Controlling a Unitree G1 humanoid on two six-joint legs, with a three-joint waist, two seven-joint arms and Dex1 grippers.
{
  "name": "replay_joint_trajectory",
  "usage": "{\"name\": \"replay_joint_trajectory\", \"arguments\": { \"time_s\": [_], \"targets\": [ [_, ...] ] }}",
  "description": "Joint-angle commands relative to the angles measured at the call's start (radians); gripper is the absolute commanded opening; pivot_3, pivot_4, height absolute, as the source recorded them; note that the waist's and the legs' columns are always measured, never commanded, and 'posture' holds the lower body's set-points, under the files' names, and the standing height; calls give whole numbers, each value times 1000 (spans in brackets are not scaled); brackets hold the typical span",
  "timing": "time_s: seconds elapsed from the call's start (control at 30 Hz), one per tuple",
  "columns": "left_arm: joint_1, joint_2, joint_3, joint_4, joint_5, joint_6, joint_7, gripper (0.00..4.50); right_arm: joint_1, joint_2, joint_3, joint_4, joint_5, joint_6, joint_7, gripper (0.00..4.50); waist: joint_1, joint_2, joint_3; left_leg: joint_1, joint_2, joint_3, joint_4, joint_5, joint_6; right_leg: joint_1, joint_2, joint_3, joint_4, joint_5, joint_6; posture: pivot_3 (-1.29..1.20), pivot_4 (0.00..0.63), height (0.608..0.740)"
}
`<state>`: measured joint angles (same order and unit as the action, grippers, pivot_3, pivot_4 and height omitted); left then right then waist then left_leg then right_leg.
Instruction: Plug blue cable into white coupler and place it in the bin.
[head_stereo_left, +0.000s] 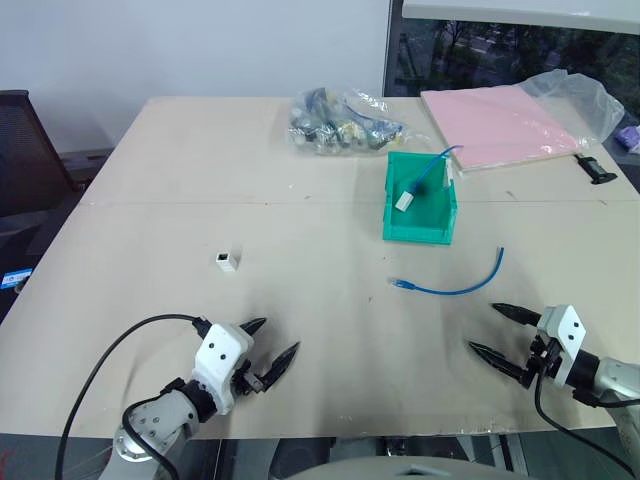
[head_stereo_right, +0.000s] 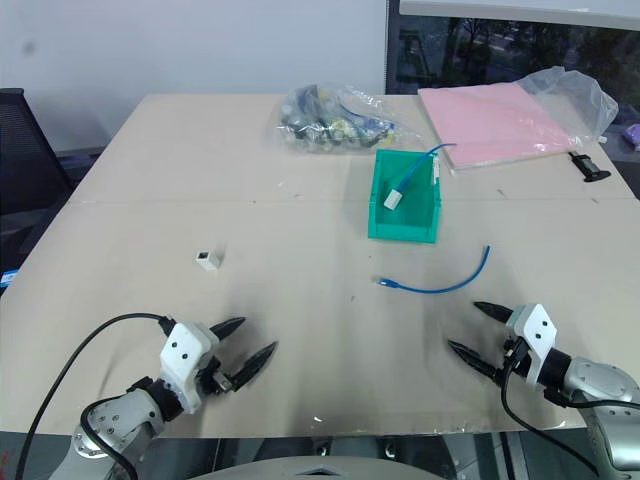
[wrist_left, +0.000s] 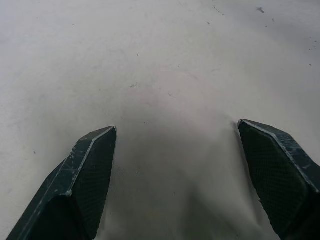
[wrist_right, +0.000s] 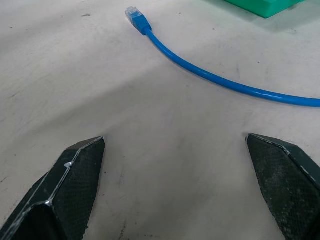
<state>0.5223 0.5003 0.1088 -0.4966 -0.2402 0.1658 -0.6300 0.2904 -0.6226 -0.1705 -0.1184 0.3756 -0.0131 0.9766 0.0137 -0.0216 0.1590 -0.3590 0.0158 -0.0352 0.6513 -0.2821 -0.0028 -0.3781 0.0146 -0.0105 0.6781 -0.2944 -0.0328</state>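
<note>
My left gripper (head_stereo_left: 272, 352) stood wide and empty near the table's (head_stereo_left: 150, 220) front edge. The white coupler (head_stereo_left: 227, 262) lay beyond it, tiny and rigid; I judged it liable to skid, best pinched across its sides. The blue cable (head_stereo_left: 455, 288), light and springy, lay between the green bin (head_stereo_left: 419, 232) and my wide, empty right gripper (head_stereo_left: 492, 332); I'd grip behind its plug. Bare tabletop surrounded both.

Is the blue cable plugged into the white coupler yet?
No. The blue cable lies loose; the white coupler sits apart.

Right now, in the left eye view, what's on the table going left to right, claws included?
Left claw → white coupler → bag of parts → green bin → blue cable → right claw → black clip.
</note>
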Motion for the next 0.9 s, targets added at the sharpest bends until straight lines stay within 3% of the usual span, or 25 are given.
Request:
{"name": "replay_joint_trajectory", "arguments": {
  "time_s": [0.03, 0.6, 0.73, 0.9],
  "targets": [
    [-14, 3, 9, 7, -31, -6, -19, 3974, -10, -4, -6, -5, 6, -21, 11, 4457, 0, 0, 0, 0, 0, 0, 0, 0, 0, 0, 0, 0, 0, 0, 0, 0, 150, 740],
    [-41, 17, 13, 14, -49, -37, -56, 3974, -55, -9, 4, 22, -4, -30, 56, 4457, 0, 0, 0, 0, 0, 0, 0, 0, 0, 0, 0, 0, 0, 0, 0, 0, 150, 740],
    [-66, 29, 9, 23, -49, -32, -71, 3974, -125, 2, 57, -2, -24, 1, 36, 4457, -3, 0, 0, 0, 0, 0, 0, 0, 0, 0, 0, 0, 0, 0, 0, 0, 150, 740],
    [-184, 122, 0, 37, -100, -10, -196, 3974, -317, 46, 194, -6, -65, 130, -8, 4457, -2, 1, 1, 1, 1, 0, 0, 0, 0, 0, 1, 0, 2, 0, 0, 0, 150, 740]
  ]
}}
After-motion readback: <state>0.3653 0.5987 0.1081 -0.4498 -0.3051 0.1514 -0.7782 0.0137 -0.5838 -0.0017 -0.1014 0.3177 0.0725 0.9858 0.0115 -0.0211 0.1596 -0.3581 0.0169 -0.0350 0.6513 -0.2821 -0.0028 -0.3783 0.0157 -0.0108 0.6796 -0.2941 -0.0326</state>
